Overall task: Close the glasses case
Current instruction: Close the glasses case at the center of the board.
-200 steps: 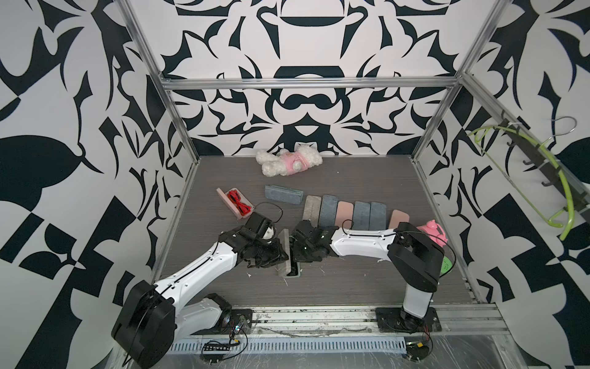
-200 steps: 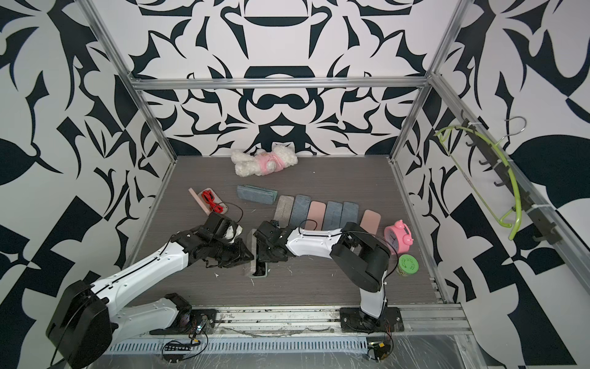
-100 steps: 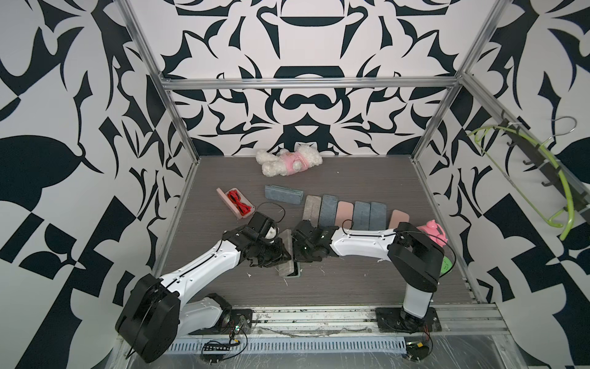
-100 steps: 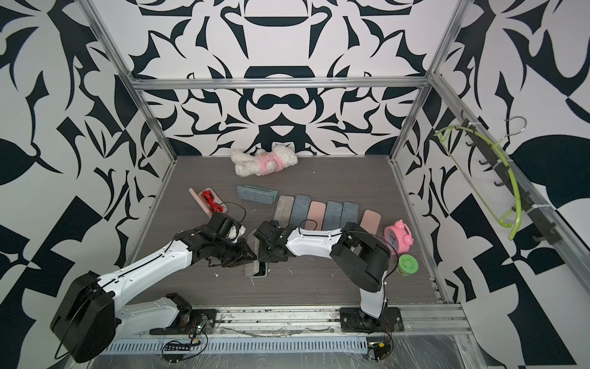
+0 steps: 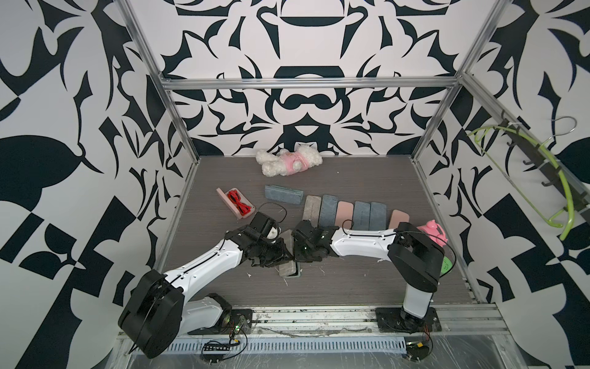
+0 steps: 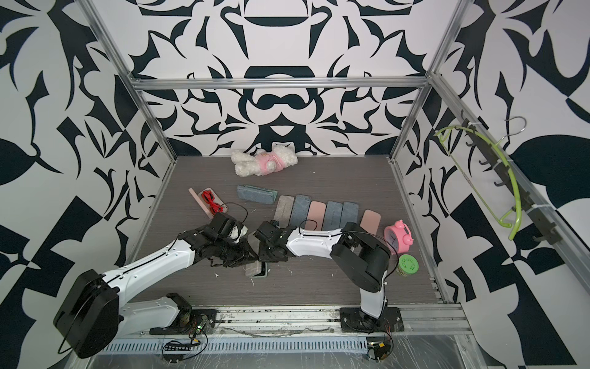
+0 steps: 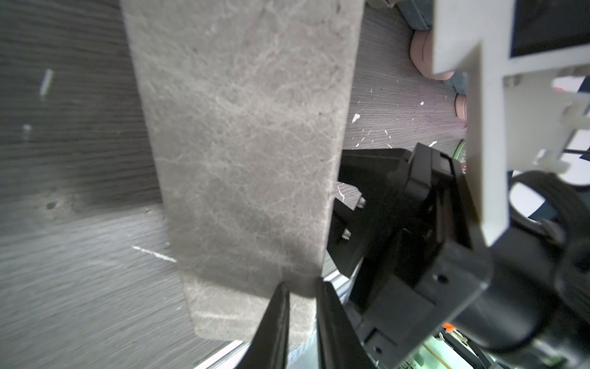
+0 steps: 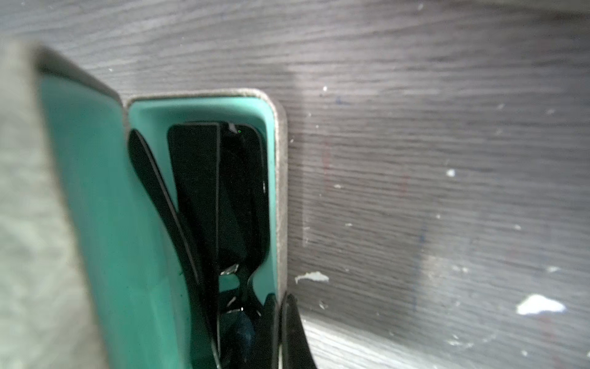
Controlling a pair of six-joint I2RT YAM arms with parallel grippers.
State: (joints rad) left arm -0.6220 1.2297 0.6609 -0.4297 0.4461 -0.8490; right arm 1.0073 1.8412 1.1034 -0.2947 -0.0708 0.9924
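Glasses case (image 5: 289, 269), lower centre in both top views, lies between the two arms with its lid (image 7: 242, 127) partly raised. The left gripper (image 7: 301, 287) pushes on the lid's outer face. The right gripper (image 8: 282, 306), pressed together, sits at the base rim (image 8: 281, 191) beside the black glasses (image 8: 223, 191).

we see a grey glasses case (image 7: 242, 127) with a teal lining (image 8: 95, 207) around black glasses (image 8: 204, 191). behind it we count cases (image 5: 329, 211) in grey, blue-grey and dusty pink — also red glasses (image 5: 238, 203), a pink clock (image 5: 432, 232) and a white-and-pink plush (image 5: 289, 163). black-and-white swirls cover the walls (image 5: 303, 105); the table (image 5: 351, 287) is dark grey woodgrain.
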